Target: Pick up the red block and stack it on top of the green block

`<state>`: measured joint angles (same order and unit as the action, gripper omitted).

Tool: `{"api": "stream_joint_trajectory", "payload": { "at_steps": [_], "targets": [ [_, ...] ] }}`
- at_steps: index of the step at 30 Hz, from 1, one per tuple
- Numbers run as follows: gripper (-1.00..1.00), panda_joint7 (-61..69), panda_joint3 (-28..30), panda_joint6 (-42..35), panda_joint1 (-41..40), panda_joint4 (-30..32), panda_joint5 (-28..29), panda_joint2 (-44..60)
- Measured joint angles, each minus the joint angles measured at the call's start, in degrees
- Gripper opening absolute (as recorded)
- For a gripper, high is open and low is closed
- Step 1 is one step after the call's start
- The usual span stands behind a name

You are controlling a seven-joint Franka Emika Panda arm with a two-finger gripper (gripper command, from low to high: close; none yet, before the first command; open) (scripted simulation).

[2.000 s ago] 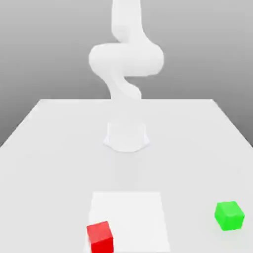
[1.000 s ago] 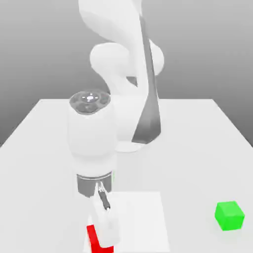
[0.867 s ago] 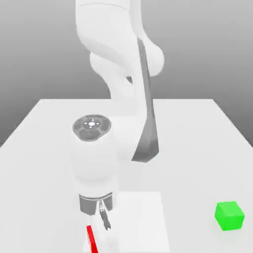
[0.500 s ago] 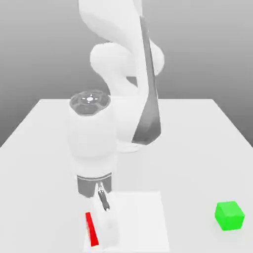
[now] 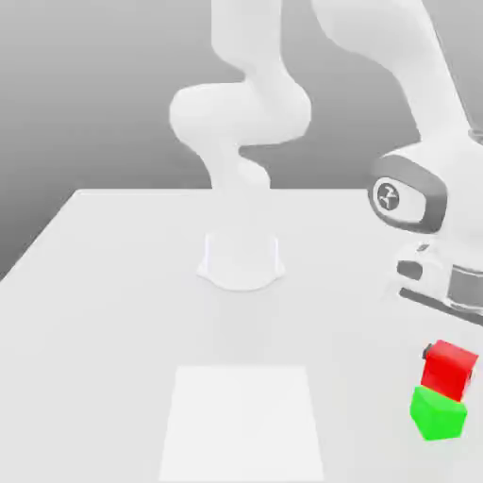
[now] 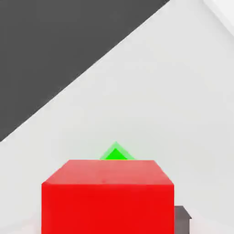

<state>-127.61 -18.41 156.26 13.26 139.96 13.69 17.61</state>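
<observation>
Grey backdrop is standing behind a flat white matte table [image 5: 113, 283]. At the exterior view's right, the white arm's gripper [image 5: 451, 351] is clenching on the small matte bright red cube [image 5: 449, 369], carrying it off the table. That red cube is hanging directly above the small matte bright green cube [image 5: 439, 415], tilted and very close to its top. Well apart from the green cube, a paler white square patch [image 5: 243, 423] is lying on the table, with the arm's round base [image 5: 241, 259] farther back.
</observation>
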Motion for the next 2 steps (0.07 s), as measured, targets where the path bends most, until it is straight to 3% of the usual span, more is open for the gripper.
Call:
{"api": "stream_joint_trajectory", "payload": {
  "at_steps": [2],
  "targets": [
    [1.0, 0.0, 0.0, 0.0, 0.0, 0.0, 0.0, 0.0]
  ]
}}
